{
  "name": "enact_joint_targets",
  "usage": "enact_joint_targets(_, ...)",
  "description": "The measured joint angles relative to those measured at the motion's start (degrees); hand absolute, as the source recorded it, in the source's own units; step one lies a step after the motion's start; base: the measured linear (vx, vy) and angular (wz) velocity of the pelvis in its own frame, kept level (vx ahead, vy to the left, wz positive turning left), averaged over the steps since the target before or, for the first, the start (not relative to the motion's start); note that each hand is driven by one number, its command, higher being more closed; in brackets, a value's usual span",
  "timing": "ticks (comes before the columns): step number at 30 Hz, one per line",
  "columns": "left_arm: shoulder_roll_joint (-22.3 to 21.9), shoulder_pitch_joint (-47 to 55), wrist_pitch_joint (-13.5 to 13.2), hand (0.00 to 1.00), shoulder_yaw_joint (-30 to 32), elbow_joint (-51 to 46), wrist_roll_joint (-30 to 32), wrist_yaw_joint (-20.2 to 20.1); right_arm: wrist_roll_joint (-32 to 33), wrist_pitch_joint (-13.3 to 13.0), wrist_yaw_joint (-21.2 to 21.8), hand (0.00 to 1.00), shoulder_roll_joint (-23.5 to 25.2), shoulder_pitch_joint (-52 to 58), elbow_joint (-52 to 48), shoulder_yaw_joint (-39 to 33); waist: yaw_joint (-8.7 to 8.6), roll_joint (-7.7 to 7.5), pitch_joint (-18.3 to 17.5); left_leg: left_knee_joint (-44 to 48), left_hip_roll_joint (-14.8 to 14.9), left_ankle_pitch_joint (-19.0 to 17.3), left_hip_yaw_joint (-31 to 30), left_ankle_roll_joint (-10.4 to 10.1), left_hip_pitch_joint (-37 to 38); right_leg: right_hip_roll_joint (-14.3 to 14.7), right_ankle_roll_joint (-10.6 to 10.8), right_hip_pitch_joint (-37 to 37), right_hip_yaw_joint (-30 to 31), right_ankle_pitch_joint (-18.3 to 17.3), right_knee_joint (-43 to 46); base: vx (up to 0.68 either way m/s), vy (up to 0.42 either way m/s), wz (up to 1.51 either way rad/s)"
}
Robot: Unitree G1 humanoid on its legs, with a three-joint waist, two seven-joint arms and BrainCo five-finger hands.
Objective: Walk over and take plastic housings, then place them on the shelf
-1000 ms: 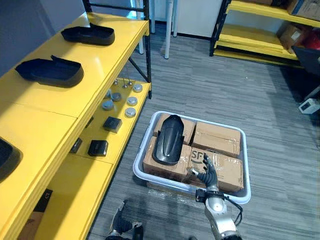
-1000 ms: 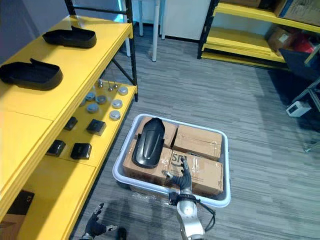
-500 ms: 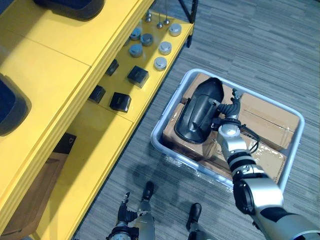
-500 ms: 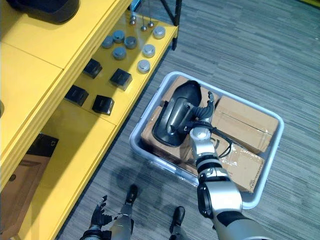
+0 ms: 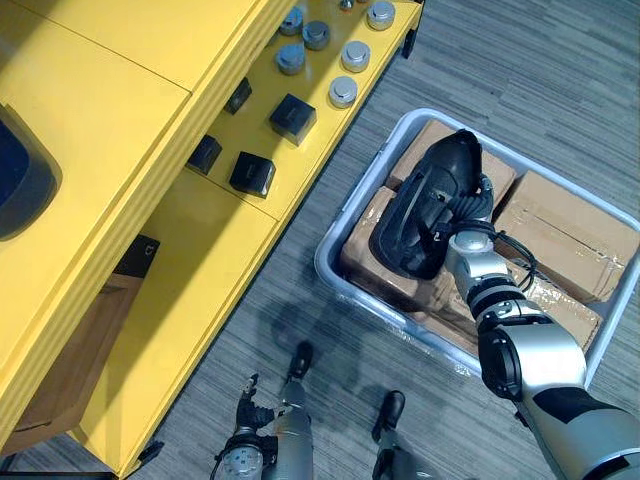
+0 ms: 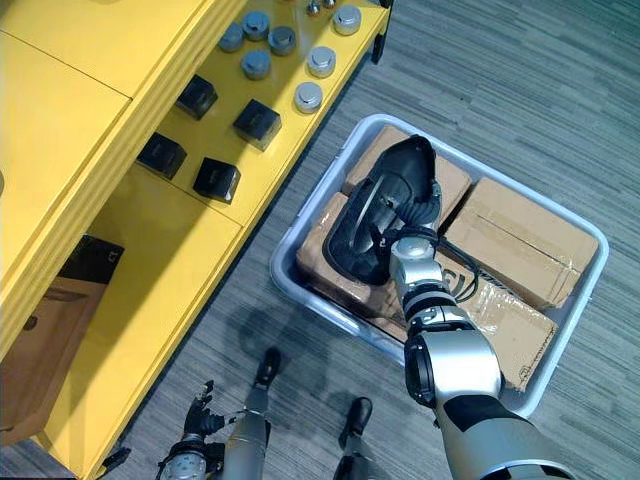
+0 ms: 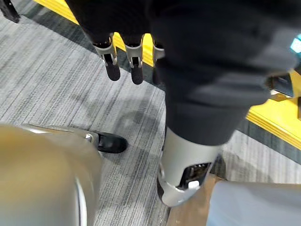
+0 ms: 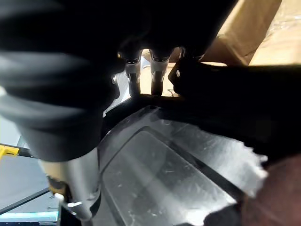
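Okay, pick step: right hand (image 5: pixel 472 212) is on the black housing (image 5: pixel 420 200), fingers (image 8: pixel 133 71) open and extended along its right edge; thumb in view beside it, not pinching yet. Housing sits right under the fingers, propped at a tilt on the boxes (image 5: pixel 575 225) inside the grey bin (image 5: pixel 335 272). To do it well, I'd say: get the thumb under the rim opposite the fingers and squeeze firmly, as the shell looks smooth and glossy. Then lift straight up clear of the bin wall before turning, since a one-edge hold may let it swing. Left hand (image 7: pixel 113 66) hangs low over the floor (image 5: pixel 520 60), fingers straight and relaxed, holding nothing. Surface below the fingers is flat grey carpet. Room: yellow shelf (image 5: pixel 110 110) well off to the fingers' left, lower tier carrying black blocks (image 5: pixel 252 172) and metal discs (image 5: pixel 343 92). Top tier has bare space, with a second housing (image 5: pixel 18 185) at its edge.
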Motion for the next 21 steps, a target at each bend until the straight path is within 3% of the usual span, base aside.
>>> enact_joint_targets(4, -0.04, -0.27, 0.02, 0.0, 0.01, 0.57, -0.98, 0.16, -1.72, 0.21, -0.81, 0.0, 0.99, 0.02, 0.05, 0.01, -0.14, -0.12, 0.07, -0.01, 0.21, 0.0, 0.22, -0.01, 0.14, 0.2, 0.01, -0.01, 0.26, 0.0, 0.0, 0.01, 0.0, -0.03)
enact_joint_targets(8, 0.44, -0.63, -0.01, 0.0, 0.04, 0.86, -2.78, 0.96, -2.58, 0.83, -1.82, 0.0, 2.62, 0.32, -0.94, 1.48, -0.17, -1.19, 0.54, -0.25, 0.55, 0.01, 1.24, -0.02, 0.76, 0.35, 0.24, -0.03, 1.37, 0.15, -0.02, 0.02, 0.006, -0.12)
enact_joint_targets(12, 0.8, -1.4, 0.24, 0.0, 0.05, 1.87, -2.77, 1.32, -4.66, 1.91, -2.89, 0.0, 5.68, 5.44, -13.68, 5.5, -1.27, -2.06, 0.81, -0.44, 0.83, 0.01, 1.93, -0.02, 1.05, 0.37, 0.73, -0.18, 1.85, 0.48, -0.09, 0.02, 0.01, -0.08)
enact_joint_targets(15, 1.02, -1.26, 0.28, 0.0, 0.3, 1.85, -2.73, 2.18, -10.06, 1.91, -4.05, 0.0, 6.42, 10.78, -29.23, 7.21, -1.87, -2.62, 0.89, -1.09, 0.99, 0.08, 2.47, -0.09, 1.89, 0.35, 0.6, -0.03, 2.65, 0.57, -0.08, 0.03, 0.006, -0.08)
enact_joint_targets(21, 1.46, 0.19, 0.18, 0.0, 1.88, 1.72, -2.65, 2.6, -17.68, 1.3, -8.42, 0.0, 5.88, 12.67, -42.02, 6.34, -3.9, -3.78, 0.71, -3.14, 1.01, 0.97, 3.66, 0.02, 3.63, 0.12, 0.46, 0.14, 3.36, 0.68, -0.03, 0.02, 0.006, -0.08)
